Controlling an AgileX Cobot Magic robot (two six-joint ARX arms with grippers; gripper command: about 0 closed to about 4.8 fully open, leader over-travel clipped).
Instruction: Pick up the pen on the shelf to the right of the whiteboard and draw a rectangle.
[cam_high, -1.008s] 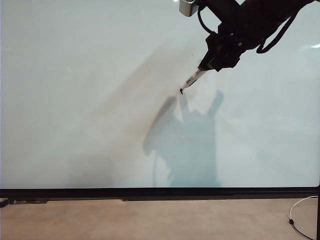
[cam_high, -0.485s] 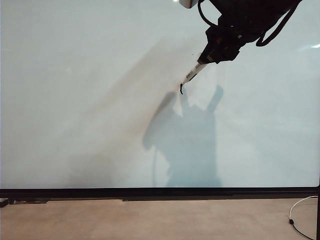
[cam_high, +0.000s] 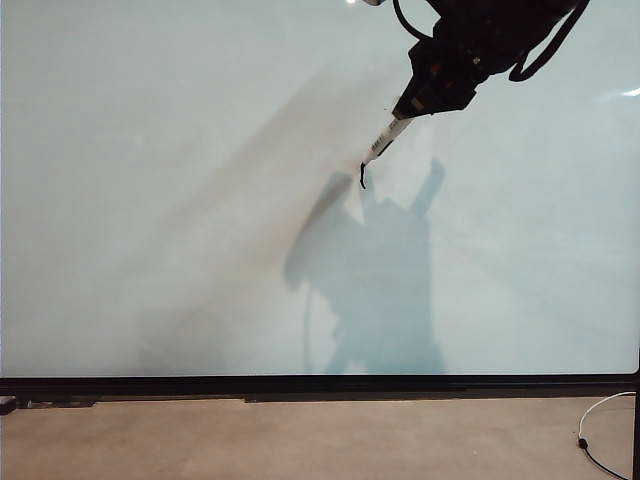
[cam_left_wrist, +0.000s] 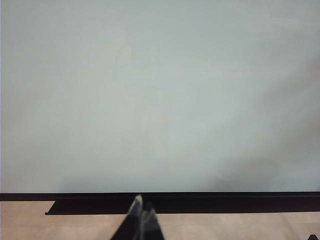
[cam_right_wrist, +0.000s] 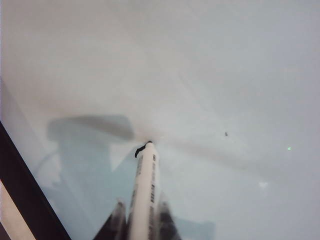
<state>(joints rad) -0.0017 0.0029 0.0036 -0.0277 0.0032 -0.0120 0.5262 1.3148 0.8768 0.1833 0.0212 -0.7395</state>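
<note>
While the left end effector (cam_left_wrist: 141, 220) rests closed, the right end effector (cam_high: 405, 112) grips the pen (cam_high: 381, 146).

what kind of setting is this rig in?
Probably a lab or office test bay: a wall-sized whiteboard with a black lower frame, bare beige floor with a loose white cable, and the right end effector holding a pen to the board.

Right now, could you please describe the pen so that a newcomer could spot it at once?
Start at the big pale whiteboard. Toward its upper right, the black right pincer grips the pen, a slim white barrel angled down-left with its tip on the board by a short black mark. It is the only white stick there.
</note>
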